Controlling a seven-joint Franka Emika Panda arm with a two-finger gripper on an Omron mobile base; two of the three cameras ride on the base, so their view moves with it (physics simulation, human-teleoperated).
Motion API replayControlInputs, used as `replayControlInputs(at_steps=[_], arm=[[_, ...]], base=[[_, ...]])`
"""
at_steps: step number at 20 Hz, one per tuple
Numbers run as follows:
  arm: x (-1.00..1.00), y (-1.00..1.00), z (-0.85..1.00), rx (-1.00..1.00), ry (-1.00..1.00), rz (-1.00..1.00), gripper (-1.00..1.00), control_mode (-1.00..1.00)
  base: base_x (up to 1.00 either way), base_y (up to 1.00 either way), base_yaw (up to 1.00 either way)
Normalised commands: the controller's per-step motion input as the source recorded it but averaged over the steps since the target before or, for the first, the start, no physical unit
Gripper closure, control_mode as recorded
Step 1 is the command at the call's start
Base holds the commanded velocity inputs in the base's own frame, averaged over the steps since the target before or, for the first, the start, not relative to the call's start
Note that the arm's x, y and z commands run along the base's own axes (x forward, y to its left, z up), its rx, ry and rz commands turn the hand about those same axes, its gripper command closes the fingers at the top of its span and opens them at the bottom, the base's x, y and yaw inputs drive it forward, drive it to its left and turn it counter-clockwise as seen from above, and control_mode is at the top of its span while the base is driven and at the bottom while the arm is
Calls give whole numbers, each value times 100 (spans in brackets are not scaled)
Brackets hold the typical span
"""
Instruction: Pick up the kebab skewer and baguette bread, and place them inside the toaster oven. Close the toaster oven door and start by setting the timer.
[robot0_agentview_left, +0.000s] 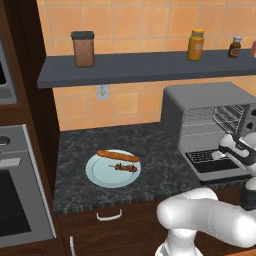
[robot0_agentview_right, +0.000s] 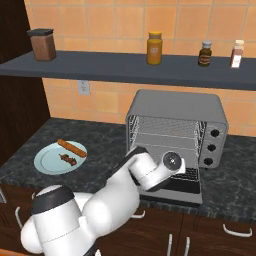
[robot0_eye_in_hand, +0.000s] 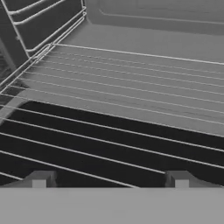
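Wide-spread and empty, the gripper (robot0_eye_in_hand: 109, 179) hangs over the wire rack (robot0_eye_in_hand: 131, 87) of the open toaster oven (robot0_agentview_right: 175, 112). Kebab skewer (robot0_agentview_left: 126, 168) and baguette bread (robot0_agentview_left: 118, 156) lie on the pale blue plate (robot0_agentview_left: 100, 175) far left. Best swing left, descend squarely across the skewer's stick.

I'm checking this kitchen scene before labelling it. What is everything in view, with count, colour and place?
toaster oven: one, grey, on the counter right of the plate, wire racks bare
toaster oven door: one, dark glass, folded down open
plate: one, pale blue, on the counter
baguette bread: one, orange-brown, lying on the plate
kebab skewer: one, dark red-brown, on the plate beside the baguette
counter: one, dark speckled
shelf: one, dark grey, on the tiled wall
canister: one, brown, shelf left
jar: one, mustard yellow, shelf middle
small bottles: two, one dark and one pale, shelf right
wall socket: one, white, under the shelf
pincer: one, dark tips apart, empty, at the oven mouth
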Motion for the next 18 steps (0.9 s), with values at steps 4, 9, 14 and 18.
replayControlInputs(at_steps=[4, 9, 14, 18], arm=[[-61, -8, 61, 0, 28, 0, -100, -100], [-55, 56, 96, 0, 14, 1, -100, -100], [-46, 100, 21, 0, 6, 1, -100, -100], [-6, 100, 5, -4, 4, 14, -100, -100]], base=[[0, 0, 0], [0, 0, 0], [0, 0, 0], [0, 0, 0]])
